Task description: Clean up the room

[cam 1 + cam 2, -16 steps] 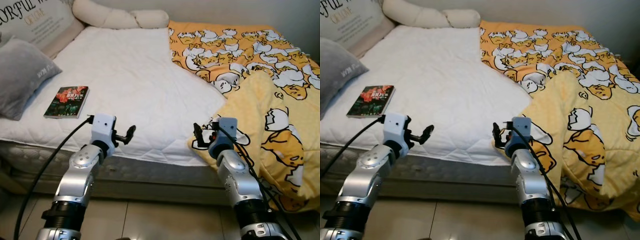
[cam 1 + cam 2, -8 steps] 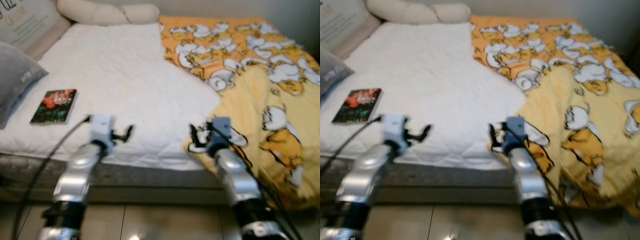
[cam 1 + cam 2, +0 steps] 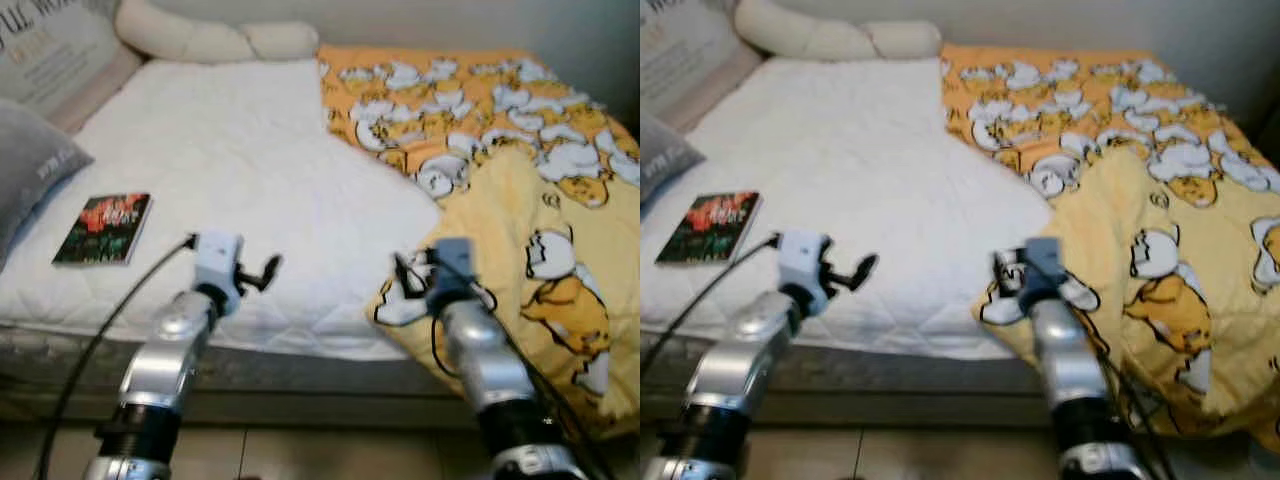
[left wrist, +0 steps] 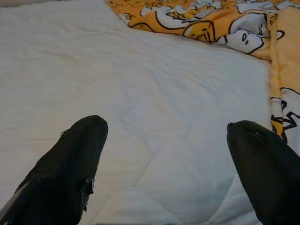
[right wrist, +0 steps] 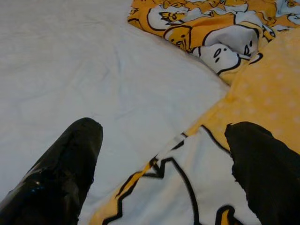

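A bed (image 3: 250,180) with a white quilted mattress cover is lying before the robot, and both arms are reaching toward its near edge. The left tool (image 3: 262,273) is hovering over the front strip of the mattress, its two black fingers (image 4: 70,168) standing wide apart with nothing between them; white quilting is showing in the gap. A book (image 3: 103,229) with a dark red and green cover is lying flat on the mattress well to the left of this tool, near a grey pillow (image 3: 30,170). The right tool (image 3: 408,281) is hanging just above the near corner of a yellow duck-print blanket (image 3: 520,200), which is spreading rumpled over the right half of the bed and spilling down over its front edge. This tool's fingers (image 5: 61,173) are also parted and empty, with the blanket's edge crossing between them. A cream bolster (image 3: 215,38) is lying along the head of the bed, beside a lettered cushion (image 3: 55,55).
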Motion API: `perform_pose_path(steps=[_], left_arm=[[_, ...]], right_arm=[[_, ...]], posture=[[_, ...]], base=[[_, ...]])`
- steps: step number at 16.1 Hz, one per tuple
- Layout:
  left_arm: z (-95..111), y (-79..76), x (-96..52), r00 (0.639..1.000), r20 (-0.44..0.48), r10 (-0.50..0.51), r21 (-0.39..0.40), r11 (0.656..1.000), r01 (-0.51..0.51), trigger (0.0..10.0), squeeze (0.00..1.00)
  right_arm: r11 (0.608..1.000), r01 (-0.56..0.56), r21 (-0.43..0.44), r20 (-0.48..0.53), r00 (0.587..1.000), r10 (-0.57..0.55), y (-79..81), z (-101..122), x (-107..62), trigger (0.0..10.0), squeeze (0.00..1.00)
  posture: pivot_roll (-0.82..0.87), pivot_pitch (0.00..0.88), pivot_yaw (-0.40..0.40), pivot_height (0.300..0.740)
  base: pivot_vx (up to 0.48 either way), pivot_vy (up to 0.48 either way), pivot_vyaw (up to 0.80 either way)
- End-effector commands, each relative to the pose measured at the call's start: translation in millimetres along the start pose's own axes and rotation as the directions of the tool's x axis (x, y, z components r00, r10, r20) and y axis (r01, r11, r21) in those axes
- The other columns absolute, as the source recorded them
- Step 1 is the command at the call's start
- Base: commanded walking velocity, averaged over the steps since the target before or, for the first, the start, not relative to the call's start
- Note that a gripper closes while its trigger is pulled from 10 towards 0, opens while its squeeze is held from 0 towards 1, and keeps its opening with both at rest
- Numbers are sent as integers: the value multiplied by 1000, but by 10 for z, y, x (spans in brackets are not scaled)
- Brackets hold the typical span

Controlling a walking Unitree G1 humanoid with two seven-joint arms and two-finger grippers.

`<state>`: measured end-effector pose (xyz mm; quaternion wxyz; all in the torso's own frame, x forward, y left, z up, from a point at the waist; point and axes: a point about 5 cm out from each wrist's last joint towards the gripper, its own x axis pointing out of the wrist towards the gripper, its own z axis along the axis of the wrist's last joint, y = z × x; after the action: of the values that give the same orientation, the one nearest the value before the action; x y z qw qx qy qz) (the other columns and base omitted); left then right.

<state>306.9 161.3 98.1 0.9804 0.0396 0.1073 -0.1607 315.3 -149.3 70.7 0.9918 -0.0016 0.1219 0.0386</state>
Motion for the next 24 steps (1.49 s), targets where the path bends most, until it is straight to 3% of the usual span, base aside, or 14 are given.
perform_pose_path(steps=[1,4,12,18,19,20,22,24], left_arm=[[31,116,-37,999,6,34,12,999,-34,10000,392],[27,113,-42,999,8,36,12,999,-36,10000,392],[24,128,-71,999,8,42,22,999,-42,10000,392],[24,174,-116,999,-6,37,80,996,-36,10000,392],[23,165,-125,1000,-4,25,89,996,-24,10000,384],[15,148,-139,1000,-13,3,114,993,-2,10000,380],[-13,148,-179,998,-50,-38,207,977,47,10000,384],[-10,160,-260,994,-63,-84,236,967,96,10000,384]], right_arm=[[999,-33,9,6,999,33,130,38,22,10000,0],[999,-33,15,-13,999,33,141,12,17,10000,0],[998,-63,25,-39,997,64,192,-54,-8,10000,0],[994,-85,62,-98,991,91,266,-111,31,10000,0],[991,-100,84,-110,988,109,284,-120,40,10000,847],[991,-106,88,-148,982,118,296,-154,63,10000,1000],[993,-83,86,-241,965,102,289,-255,122,10000,1000],[997,-37,72,-355,933,60,222,-388,168,10000,1000]], posture=[[12,0,-7,740],[20,0,-16,740],[36,0,-24,740],[62,0,-34,740],[63,0,-35,740],[65,0,-36,740],[77,0,-37,740],[102,0,-44,740]], base=[[304,0,0],[304,0,-727],[311,0,0],[306,0,0],[0,0,0],[0,0,0],[0,0,0],[0,0,0]])
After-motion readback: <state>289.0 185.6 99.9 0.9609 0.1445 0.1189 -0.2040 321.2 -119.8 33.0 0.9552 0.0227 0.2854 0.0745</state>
